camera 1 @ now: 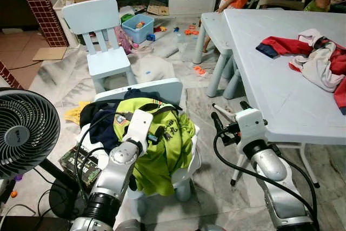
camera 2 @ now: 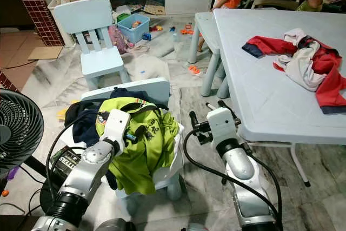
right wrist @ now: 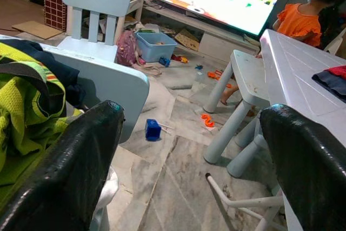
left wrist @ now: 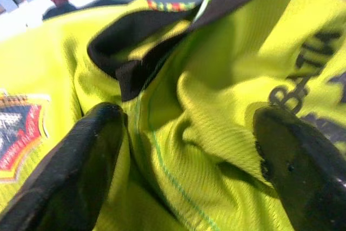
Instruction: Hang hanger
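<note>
On the chair, left claw spread wide, pressing yellow-green shirt

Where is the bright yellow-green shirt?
The yellow-green shirt is heaped on the small chair right in front of the robot, under the left tool, beside the fan.

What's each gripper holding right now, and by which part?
Nothing is held. The left gripper is open, fingers straddling a fold of the yellow-green shirt near its black collar. The right gripper is open in the air beside the table.
</note>
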Tool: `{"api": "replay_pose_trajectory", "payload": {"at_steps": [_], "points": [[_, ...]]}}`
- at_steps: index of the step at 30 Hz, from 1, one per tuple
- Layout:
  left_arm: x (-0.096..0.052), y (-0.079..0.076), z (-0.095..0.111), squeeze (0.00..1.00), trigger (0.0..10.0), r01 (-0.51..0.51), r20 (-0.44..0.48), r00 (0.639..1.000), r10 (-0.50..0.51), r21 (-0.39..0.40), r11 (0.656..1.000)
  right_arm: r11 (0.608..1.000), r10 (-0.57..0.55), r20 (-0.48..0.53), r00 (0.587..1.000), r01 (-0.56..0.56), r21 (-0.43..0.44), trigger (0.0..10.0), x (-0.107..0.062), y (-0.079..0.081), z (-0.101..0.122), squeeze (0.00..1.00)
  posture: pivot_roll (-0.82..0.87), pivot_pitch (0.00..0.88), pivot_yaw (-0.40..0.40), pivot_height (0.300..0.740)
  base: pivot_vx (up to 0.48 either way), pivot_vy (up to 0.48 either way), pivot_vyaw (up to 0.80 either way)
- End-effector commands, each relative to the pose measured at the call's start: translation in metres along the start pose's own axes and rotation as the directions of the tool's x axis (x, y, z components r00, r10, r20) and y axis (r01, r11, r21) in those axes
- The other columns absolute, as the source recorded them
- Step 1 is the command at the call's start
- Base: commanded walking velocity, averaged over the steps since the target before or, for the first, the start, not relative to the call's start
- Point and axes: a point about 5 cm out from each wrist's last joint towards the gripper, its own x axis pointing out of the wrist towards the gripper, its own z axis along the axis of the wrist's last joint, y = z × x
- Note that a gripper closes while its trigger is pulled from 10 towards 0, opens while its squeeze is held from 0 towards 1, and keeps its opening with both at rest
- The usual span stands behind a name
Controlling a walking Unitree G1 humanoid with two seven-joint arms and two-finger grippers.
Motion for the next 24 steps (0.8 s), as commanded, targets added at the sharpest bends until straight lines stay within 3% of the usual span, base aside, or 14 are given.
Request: {"api": "replay_pose_trajectory", "payload": {"at_steps": [1, 8, 9, 10, 11, 12, 13, 14, 16, 17, 24], "points": [[0.003, 0.002, 0.003, 1.00, 10.0, 0.005, -0.007, 1.000, -0.005, 0.017, 1.000, 1.000, 0.008, 0.010, 1.000, -0.008, -0.006, 10.0, 0.001, 0.002, 0.002, 0.00, -0.05, 0.000, -0.011, 0.740, 0.000, 0.000, 0.00], [0.008, 0.006, 0.005, 1.00, 10.0, 0.001, -0.006, 1.000, -0.001, 0.044, 0.999, 1.000, 0.004, 0.006, 1.000, -0.004, -0.006, 10.0, 0.000, 0.001, 0.001, 0.00, -0.06, 0.000, -0.007, 0.740, 0.000, 0.000, 0.00], [0.010, 0.005, 0.006, 0.93, 10.0, 0.011, -0.009, 1.000, -0.010, 0.045, 0.999, 1.000, 0.004, 0.004, 1.000, -0.004, -0.006, 10.0, -0.001, 0.002, 0.000, 0.00, -0.06, 0.000, -0.007, 0.740, 0.000, 0.000, 0.00], [0.011, 0.005, 0.005, 0.93, 10.0, 0.016, -0.012, 1.000, -0.015, 0.045, 0.999, 1.000, 0.005, 0.003, 1.000, -0.005, -0.006, 10.0, -0.001, 0.002, 0.000, 0.00, -0.06, 0.000, -0.007, 0.740, 0.000, 0.000, 0.00], [0.012, 0.004, 0.005, 0.27, 10.0, 0.019, -0.014, 1.000, -0.018, 0.044, 0.999, 1.000, 0.005, 0.003, 1.000, -0.005, -0.006, 10.0, -0.001, 0.002, 0.000, 0.00, -0.06, 0.000, -0.007, 0.740, 0.000, 0.000, 0.00], [0.013, 0.004, 0.003, 0.00, 10.0, 0.021, -0.024, 1.000, -0.020, 0.047, 0.999, 1.000, 0.005, 0.002, 1.000, -0.005, -0.006, 10.0, -0.002, 0.003, 0.000, 0.00, -0.06, 0.000, -0.007, 0.740, 0.000, 0.000, 0.00], [0.015, 0.004, 0.001, 0.00, 9.1, 0.030, -0.032, 0.999, -0.029, 0.043, 0.999, 1.000, 0.006, 0.003, 1.000, -0.006, -0.007, 10.0, -0.002, 0.003, 0.000, 0.00, -0.06, 0.000, -0.007, 0.740, 0.000, 0.000, 0.00], [0.017, 0.005, 0.000, 0.00, 4.0, 0.034, -0.035, 0.999, -0.032, 0.037, 0.999, 1.000, 0.007, 0.002, 1.000, -0.007, -0.010, 10.0, -0.002, 0.003, 0.000, 0.00, -0.06, 0.000, -0.007, 0.740, 0.000, 0.000, 0.00], [0.017, 0.006, -0.001, 0.00, 4.0, 0.031, -0.037, 0.999, -0.029, 0.038, 0.999, 1.000, 0.008, 0.002, 1.000, -0.008, -0.010, 10.0, -0.002, 0.003, 0.000, 0.00, -0.06, 0.000, -0.007, 0.740, 0.000, 0.000, 0.00], [0.019, 0.007, -0.001, 0.00, 0.0, 0.040, -0.038, 0.999, -0.038, 0.037, 0.999, 1.000, 0.007, 0.002, 1.000, -0.007, -0.012, 10.0, -0.002, 0.003, 0.000, 0.00, -0.07, 0.000, -0.009, 0.740, 0.000, 0.000, 0.00], [0.027, 0.014, 0.002, 0.00, 0.0, 0.032, -0.025, 0.999, -0.030, 0.048, 0.998, 1.000, 0.001, -0.001, 1.000, -0.001, -0.021, 10.0, -0.003, 0.001, 0.000, 0.00, -0.08, 0.000, -0.007, 0.740, 0.000, 0.000, 0.00]]}}
